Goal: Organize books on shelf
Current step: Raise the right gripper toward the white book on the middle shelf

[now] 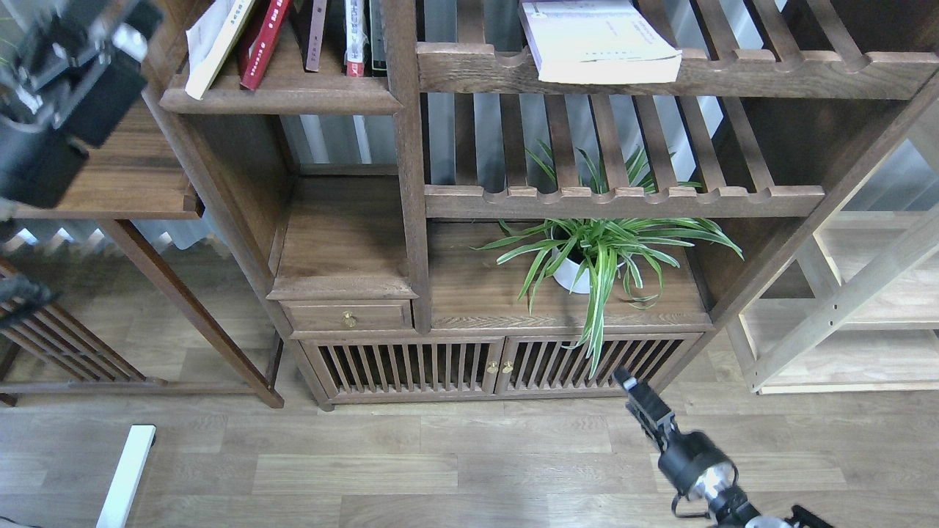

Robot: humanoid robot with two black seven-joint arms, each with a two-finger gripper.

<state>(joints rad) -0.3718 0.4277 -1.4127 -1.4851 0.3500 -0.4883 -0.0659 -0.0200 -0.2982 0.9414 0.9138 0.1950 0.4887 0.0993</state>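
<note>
— Right tool point(637, 396) first: what is it doing?

— Mine on the right rises from the bottom edge of the view, its dark tip in front of the slatted cabinet doors point(506, 367) below the potted plant point(594, 253). It is seen end-on and small, so I cannot tell whether its fingers are spread or pressed together. It holds nothing and touches nothing.

— And the left one?

— My left arm point(51, 110) fills the top left corner, blurred, beside the bookcase's side post and above the side worktop point(125, 176). I cannot make out its tool there, nor its fingers.

— Where are the books?

— The yellow-green and white book point(213, 40) leans to the right at the left end of the shelf point(282, 99), its lower corner past the rounded front edge. The red book point(264, 40) leans the same way just beside. Slim volumes point(345, 33) stand upright further right on the same board. The pale lavender-white book point(598, 40) lies flat on the upper slatted shelf point(733, 73), overhanging its front rail, well apart from both tools.
</note>
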